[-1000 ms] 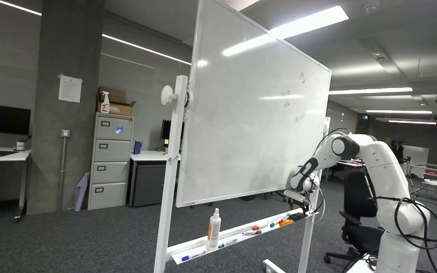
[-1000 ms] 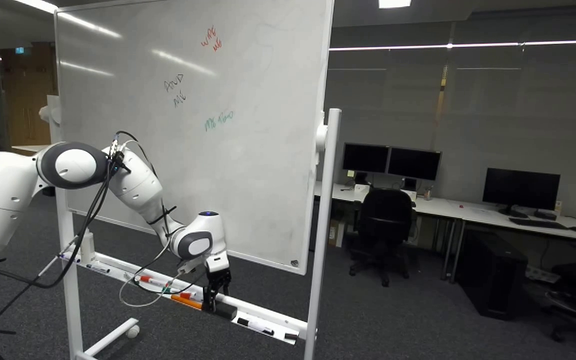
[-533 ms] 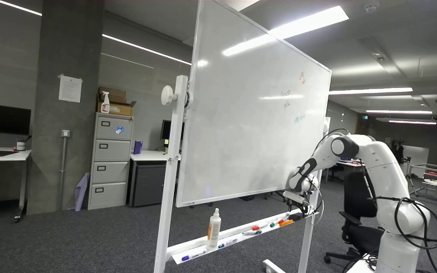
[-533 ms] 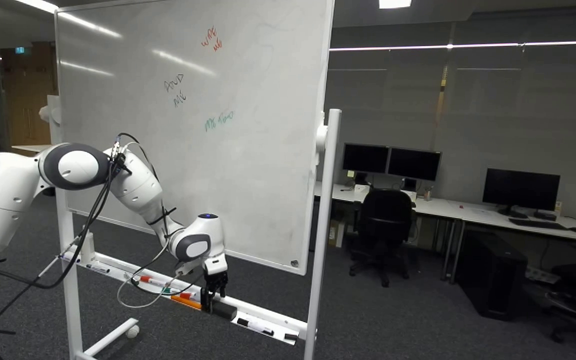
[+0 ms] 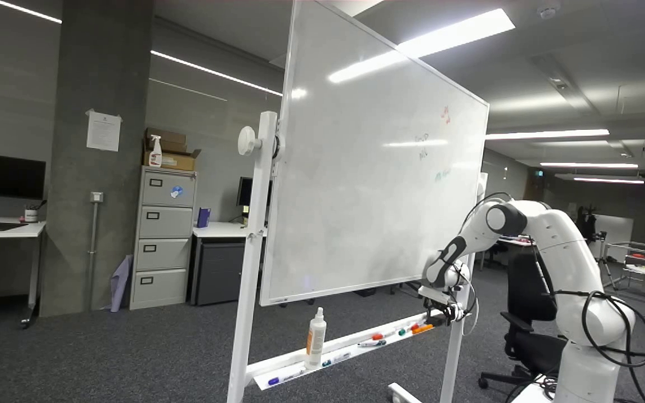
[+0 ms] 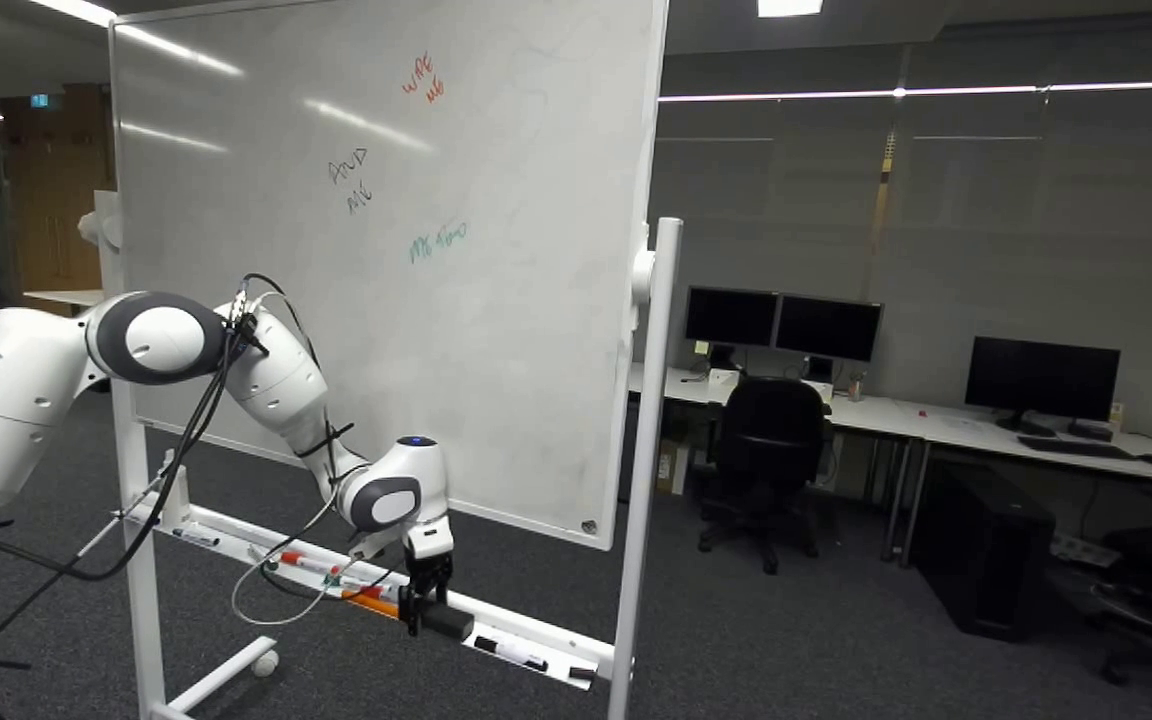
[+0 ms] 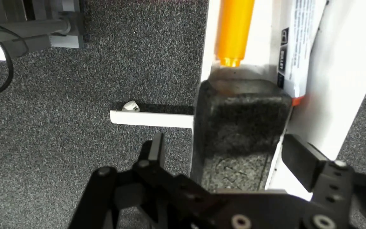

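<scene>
My gripper (image 7: 226,151) is open, its fingers on either side of a dark block-shaped eraser (image 7: 243,127) in the wrist view. The left finger stands apart from the eraser, over the floor. The right finger is over the white tray (image 7: 335,105), with a gap to the eraser. The eraser lies on the tray below the whiteboard; its near end is hidden by the gripper body. In both exterior views the gripper (image 6: 426,600) (image 5: 437,313) is down at the tray around the eraser (image 6: 448,622). An orange marker (image 7: 235,28) and a white marker with a red end (image 7: 299,47) lie beyond the eraser.
The whiteboard (image 6: 526,350) stands above the tray, with red, black and green writing. A black-and-white marker (image 6: 511,652) lies on the tray beside the eraser. A spray bottle (image 5: 316,338) and several markers stand or lie farther along. An upright post (image 6: 641,500) supports the board.
The arm has lowered slightly, and the gripper's fingers have come down around the eraser. The eraser and the markers have not visibly moved.
</scene>
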`<state>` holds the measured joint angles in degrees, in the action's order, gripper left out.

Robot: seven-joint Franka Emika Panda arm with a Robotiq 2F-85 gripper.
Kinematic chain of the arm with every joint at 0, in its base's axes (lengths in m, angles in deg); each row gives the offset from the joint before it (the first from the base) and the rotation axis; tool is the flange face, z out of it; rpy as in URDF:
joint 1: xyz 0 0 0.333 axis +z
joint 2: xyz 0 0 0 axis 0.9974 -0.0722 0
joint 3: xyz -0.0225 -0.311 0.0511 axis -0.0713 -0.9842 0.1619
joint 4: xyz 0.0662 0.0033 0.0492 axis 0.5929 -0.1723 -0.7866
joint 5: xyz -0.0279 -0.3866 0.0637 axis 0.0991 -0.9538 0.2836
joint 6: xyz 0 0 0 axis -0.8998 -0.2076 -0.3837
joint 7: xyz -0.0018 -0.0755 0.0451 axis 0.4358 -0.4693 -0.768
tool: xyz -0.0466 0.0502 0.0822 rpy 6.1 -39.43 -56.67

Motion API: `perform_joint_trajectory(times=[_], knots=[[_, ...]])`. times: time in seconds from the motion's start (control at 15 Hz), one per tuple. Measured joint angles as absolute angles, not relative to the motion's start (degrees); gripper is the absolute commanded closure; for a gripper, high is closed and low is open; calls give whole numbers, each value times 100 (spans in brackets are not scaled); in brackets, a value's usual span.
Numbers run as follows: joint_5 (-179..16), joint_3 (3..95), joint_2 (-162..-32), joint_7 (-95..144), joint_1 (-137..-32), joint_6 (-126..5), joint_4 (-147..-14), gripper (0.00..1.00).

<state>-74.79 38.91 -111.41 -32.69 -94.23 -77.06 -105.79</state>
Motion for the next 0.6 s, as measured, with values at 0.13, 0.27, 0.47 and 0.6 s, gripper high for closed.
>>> perform_joint_trajectory(times=[0.13, 0.27, 0.47, 0.6], knots=[[-7479, 3890, -11159, -3264, -9423, -7706, -10578, 33], [-7479, 3889, -11163, -3262, -9423, -7706, -10578, 47], [-7480, 3887, -11164, -3259, -9420, -7706, -10575, 69], [-7493, 3859, -11162, -3259, -9403, -7707, -10573, 69]])
